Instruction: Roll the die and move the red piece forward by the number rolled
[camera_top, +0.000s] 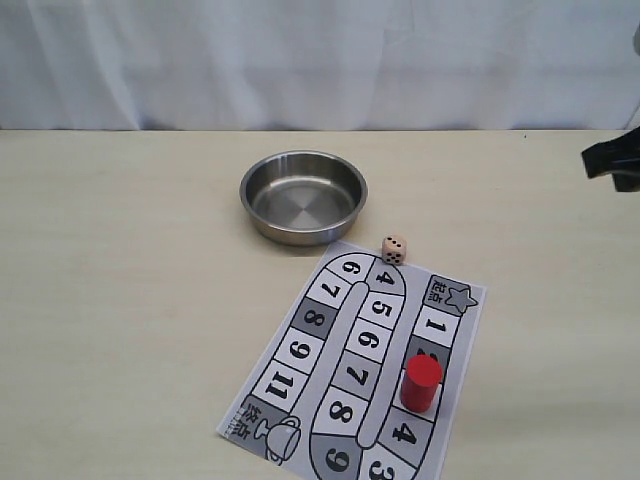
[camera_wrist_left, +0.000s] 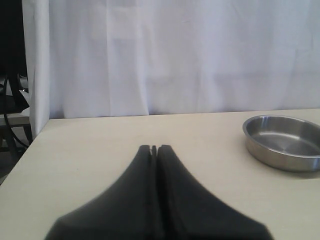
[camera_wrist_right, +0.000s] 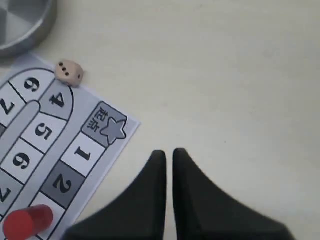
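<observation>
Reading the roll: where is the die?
Exterior view, right of centre: the die lies at the far edge of the board, by square 4, near the bowl.

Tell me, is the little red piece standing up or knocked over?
Standing upright. The red piece shows its flat round top facing up, with its base on the board square between 2 and 4.

Exterior camera looks down from high in front across the table (camera_top: 120, 300), the steel bowl (camera_top: 300, 233) mid-frame and a white curtain (camera_top: 300, 60) beyond it. Left wrist camera sits low near the tabletop, facing the curtain, the bowl (camera_wrist_left: 280, 159) off to one side. Right wrist camera looks steeply down from close by, sharing the bowl's rim (camera_wrist_right: 42, 27), die (camera_wrist_right: 69, 73) and game board (camera_wrist_right: 30, 132) with the exterior view
</observation>
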